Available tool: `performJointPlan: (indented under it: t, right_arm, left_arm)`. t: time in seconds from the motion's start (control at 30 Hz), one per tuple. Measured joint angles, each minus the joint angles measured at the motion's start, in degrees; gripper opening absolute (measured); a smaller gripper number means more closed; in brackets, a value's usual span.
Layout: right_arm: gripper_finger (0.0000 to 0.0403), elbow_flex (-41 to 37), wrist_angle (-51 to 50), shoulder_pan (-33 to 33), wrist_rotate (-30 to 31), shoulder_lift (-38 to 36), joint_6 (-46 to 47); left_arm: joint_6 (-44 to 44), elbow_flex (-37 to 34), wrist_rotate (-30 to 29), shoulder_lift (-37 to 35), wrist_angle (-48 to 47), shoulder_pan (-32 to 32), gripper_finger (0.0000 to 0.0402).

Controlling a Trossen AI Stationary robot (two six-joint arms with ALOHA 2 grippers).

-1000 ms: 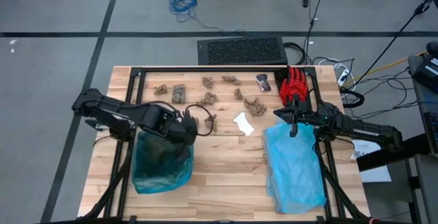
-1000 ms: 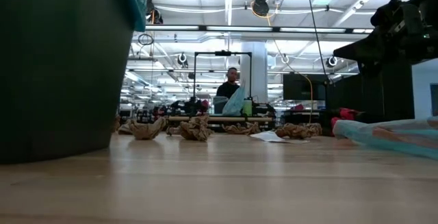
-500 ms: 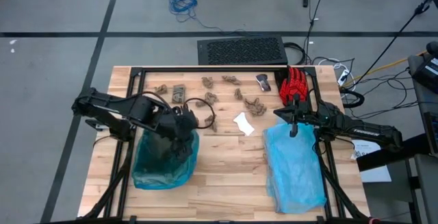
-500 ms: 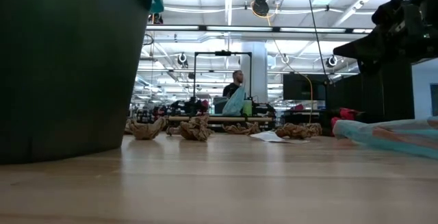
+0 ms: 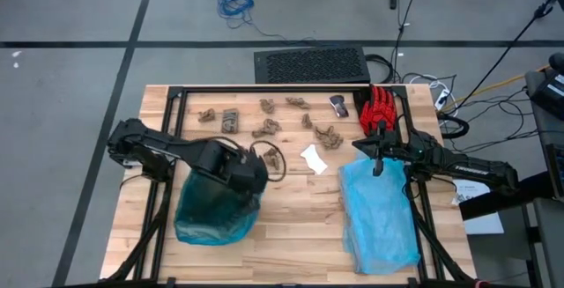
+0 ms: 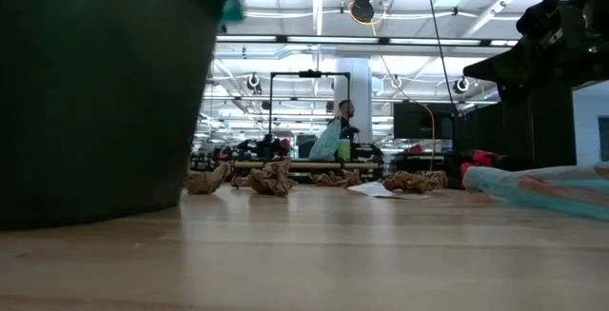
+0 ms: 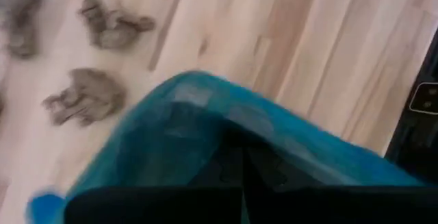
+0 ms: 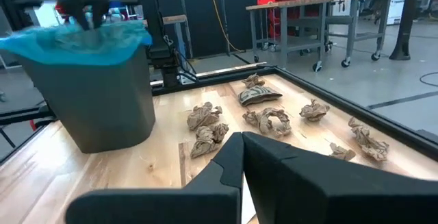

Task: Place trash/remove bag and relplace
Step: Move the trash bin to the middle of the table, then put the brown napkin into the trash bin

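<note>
I see the bag (image 5: 211, 213) lining the bin (image 8: 102, 97) at the lower left of the high view, directly under my left gripper (image 5: 240, 166), whose fingers are pressed together over the bag's rim; whether plastic is pinched between them I can't tell. The trash (image 5: 264, 128) lies just beyond, toward upper centre, nearer this arm. My right gripper (image 5: 379, 151) waits closed at the sky-blue bag (image 5: 379, 217). No readable writing anywhere.

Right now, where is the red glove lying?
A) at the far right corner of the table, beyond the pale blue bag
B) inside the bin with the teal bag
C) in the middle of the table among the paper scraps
A: in the high view the red glove lies at the table's far right corner, just beyond the pale blue bag.
</note>
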Motion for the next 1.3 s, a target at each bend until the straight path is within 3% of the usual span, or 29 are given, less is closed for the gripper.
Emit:
performJointPlan:
  t: [0.4,0.5,0.57,0.63,0.7,0.87,1.07,1.3]
  right_arm:
    - [0.0000,0.00,0.01,0.03,-0.09,0.00,-0.20]
    - [0.0000,0.00,0.01,0.02,-0.12,0.00,0.25]
    - [0.0000,0.00,0.01,0.02,-0.14,0.00,0.28]
    - [0.0000,0.00,0.01,0.02,-0.17,0.00,0.31]
    - [0.0000,0.00,0.01,0.02,-0.19,0.00,0.39]
    - [0.0000,0.00,0.00,0.02,0.04,0.00,0.52]
    - [0.0000,0.00,-0.43,0.01,1.62,0.00,2.12]
    - [0.0000,0.00,-0.91,-0.13,5.97,-0.02,1.79]
  left_arm:
    - [-1.10,9.27,-3.45,-0.71,-7.97,-0.64,0.0000]
    - [0.47,12.93,-8.94,-0.71,-9.98,-0.71,0.0000]
    - [-0.02,14.85,-15.90,-0.81,-12.32,0.35,0.0000]
    - [-1.37,15.85,-21.03,-1.05,-15.54,3.22,0.0000]
    - [-1.31,15.83,-22.46,-1.06,-17.47,7.63,0.0000]
    - [9.83,14.57,-20.24,-1.16,-16.93,20.96,0.0000]
    - [18.39,9.85,-9.91,-1.06,-16.67,37.29,0.0000]
    - [24.42,-1.67,-1.86,-1.14,-7.99,45.96,0.0000]
